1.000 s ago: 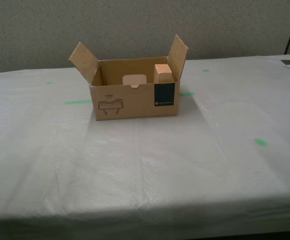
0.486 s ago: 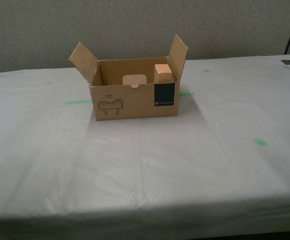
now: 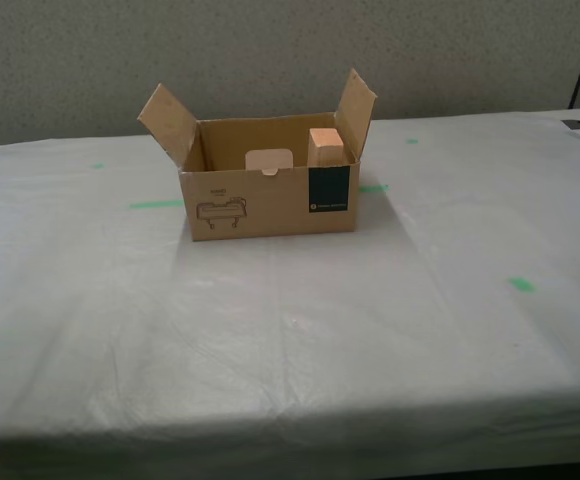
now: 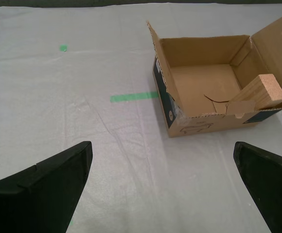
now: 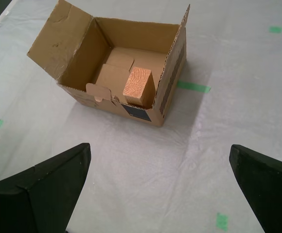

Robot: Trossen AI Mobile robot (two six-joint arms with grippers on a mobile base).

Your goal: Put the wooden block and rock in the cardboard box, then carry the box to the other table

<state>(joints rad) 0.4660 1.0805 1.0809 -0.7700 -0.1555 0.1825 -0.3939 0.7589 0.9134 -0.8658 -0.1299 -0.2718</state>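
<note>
The cardboard box [image 3: 260, 205] stands open on the other table [image 3: 290, 340], its side flaps up. The wooden block [image 3: 325, 145] leans upright in the box's corner behind the teal label, also seen as the block [image 5: 138, 86] and the block [image 4: 262, 92]. The rock shows in no view. My first gripper [image 5: 159, 155] is open above the sheet, short of the box [image 5: 172, 63], nothing between its fingers. My second gripper [image 4: 161, 160] is open too, apart from the box [image 4: 206, 121] and holding nothing. Neither arm appears in the exterior view.
Green tape marks lie on the wrinkled sheet: a strip [image 3: 155, 204] beside the box and a patch [image 3: 521, 285] toward the exterior view's right. A grey partition wall [image 3: 270, 50] stands behind the table. The table's front edge [image 3: 290, 440] is near the camera.
</note>
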